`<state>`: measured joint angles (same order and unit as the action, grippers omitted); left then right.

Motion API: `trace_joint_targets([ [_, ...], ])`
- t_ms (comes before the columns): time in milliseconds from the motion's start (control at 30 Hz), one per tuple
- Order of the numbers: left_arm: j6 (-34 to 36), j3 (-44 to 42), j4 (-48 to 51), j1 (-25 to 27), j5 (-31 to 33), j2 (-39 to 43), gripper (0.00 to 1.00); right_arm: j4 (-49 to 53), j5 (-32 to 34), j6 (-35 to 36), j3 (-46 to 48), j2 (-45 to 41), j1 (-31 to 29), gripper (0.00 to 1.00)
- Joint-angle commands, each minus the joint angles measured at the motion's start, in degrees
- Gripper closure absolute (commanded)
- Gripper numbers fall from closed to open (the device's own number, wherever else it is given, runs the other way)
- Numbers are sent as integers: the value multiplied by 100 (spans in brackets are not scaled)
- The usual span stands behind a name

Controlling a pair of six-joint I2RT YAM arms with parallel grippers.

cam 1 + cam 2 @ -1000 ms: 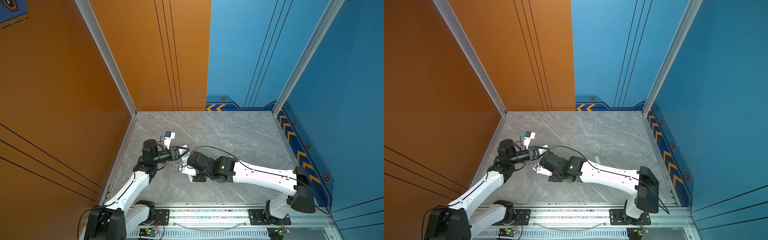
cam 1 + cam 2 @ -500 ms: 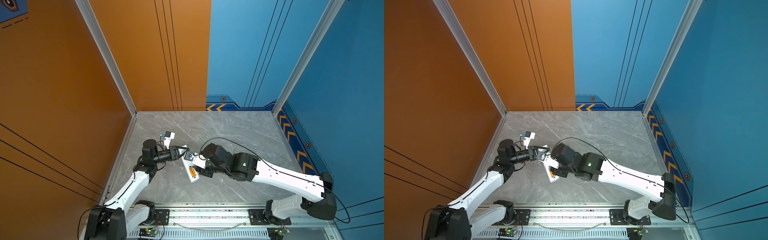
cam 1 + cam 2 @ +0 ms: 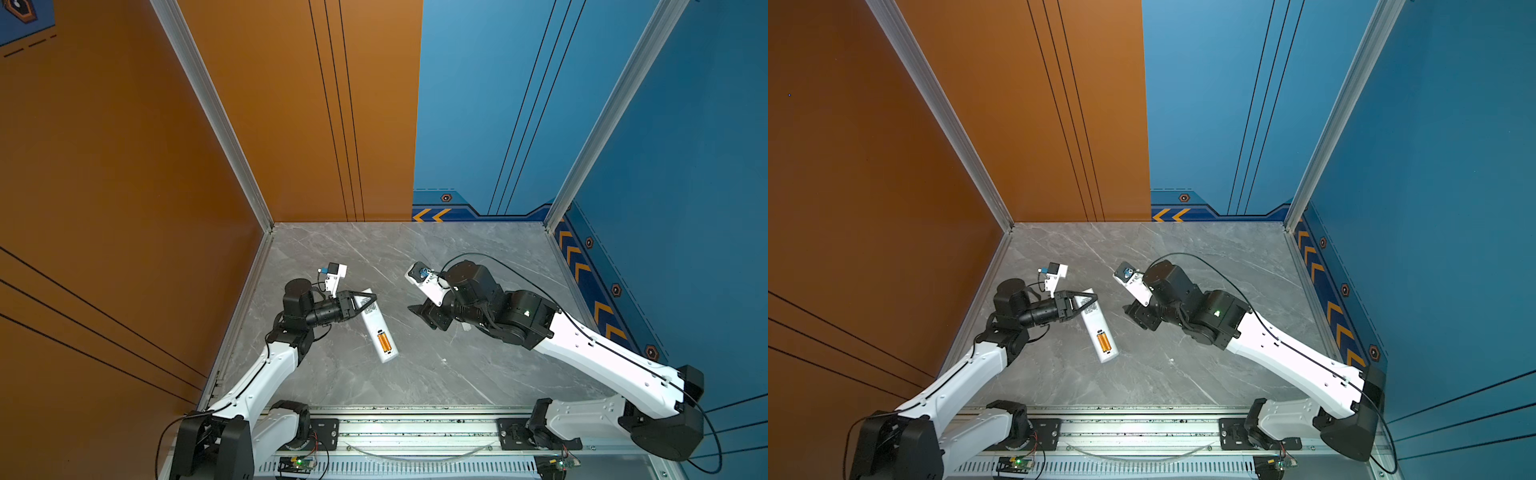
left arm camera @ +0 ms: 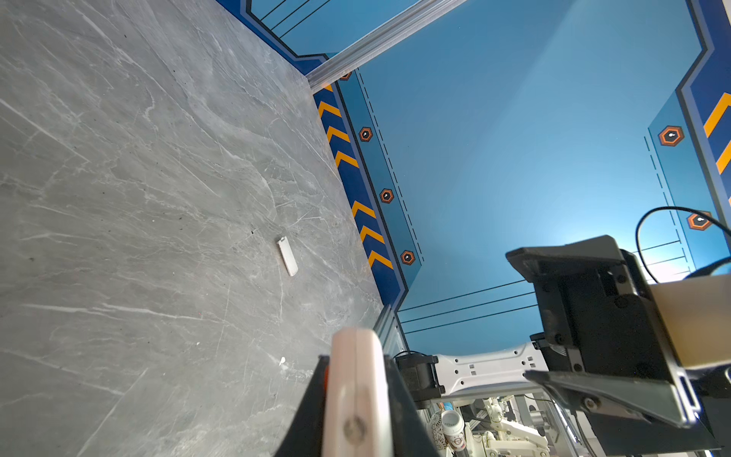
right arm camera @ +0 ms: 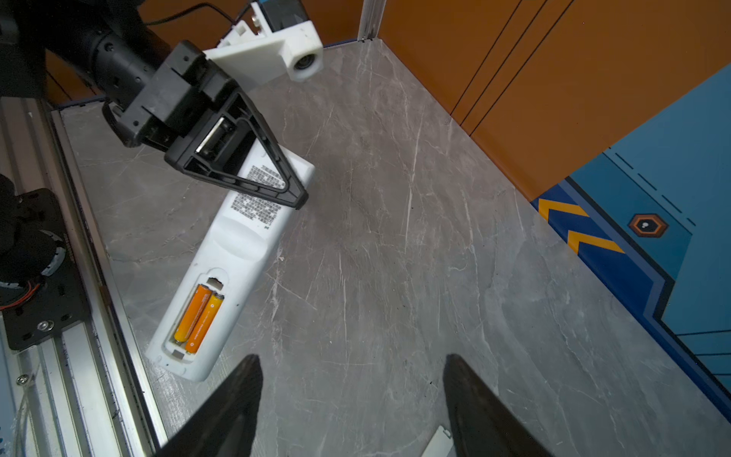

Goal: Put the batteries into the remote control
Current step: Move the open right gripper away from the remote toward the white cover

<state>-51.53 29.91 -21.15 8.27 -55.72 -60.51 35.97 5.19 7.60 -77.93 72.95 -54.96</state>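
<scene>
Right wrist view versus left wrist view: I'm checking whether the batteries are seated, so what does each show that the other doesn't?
Only the right wrist view shows the two orange batteries lying side by side in the open bay of the remote control, and the left gripper shut on it. Only the left wrist view shows the whole cover plate lying apart on the table. Both show the remote and the table.

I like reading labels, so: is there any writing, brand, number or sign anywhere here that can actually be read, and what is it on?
No text here can be read out.
Remote: block of small dark print on its back, too small to read.
Batteries: small marks on the orange wraps, too blurred to read.
Paper cup: red logo, too small to read.
Blue wall: orange chevron arrows and hexagon badges, signs only, no words.
</scene>
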Motion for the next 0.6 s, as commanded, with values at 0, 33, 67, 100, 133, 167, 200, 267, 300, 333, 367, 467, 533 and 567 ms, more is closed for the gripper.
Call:
trace_joint_targets([
  [0,-23,-79,-151,-62,39,116,100,359,-154,-385,66,-84,175,27],
  [33,-10,-74,-144,-60,35,127,100,400,-172,-430,72,-81,233,26],
  [67,-2,-78,-136,-60,35,133,100,448,-182,-481,83,-79,302,25],
  [100,9,-75,-128,-65,35,141,100,482,-182,-516,81,-75,351,25],
  [133,25,-81,-127,-68,35,161,100,530,-184,-562,77,-71,407,24],
  [167,35,-83,-127,-63,42,182,100,574,-185,-606,74,-66,465,24],
  [200,44,-79,-115,-65,53,204,100,606,-191,-654,68,-53,516,23],
  [267,105,-73,-31,-69,78,248,100,677,-231,-782,76,-36,663,21],
  [300,137,-63,4,-71,93,263,100,702,-251,-833,76,-16,731,21],
  [333,166,-64,47,-66,105,276,100,740,-274,-914,76,7,810,20],
  [367,187,-66,73,-65,117,277,100,787,-282,-992,73,31,892,19],
  [467,196,-64,75,-69,114,285,100,1023,-206,-1243,20,170,1177,19],
  [533,205,-40,69,-71,114,309,100,1158,-245,-1367,4,248,1388,19],
  [567,205,-44,69,-71,114,320,100,1215,-229,-1417,5,284,1434,19],
])
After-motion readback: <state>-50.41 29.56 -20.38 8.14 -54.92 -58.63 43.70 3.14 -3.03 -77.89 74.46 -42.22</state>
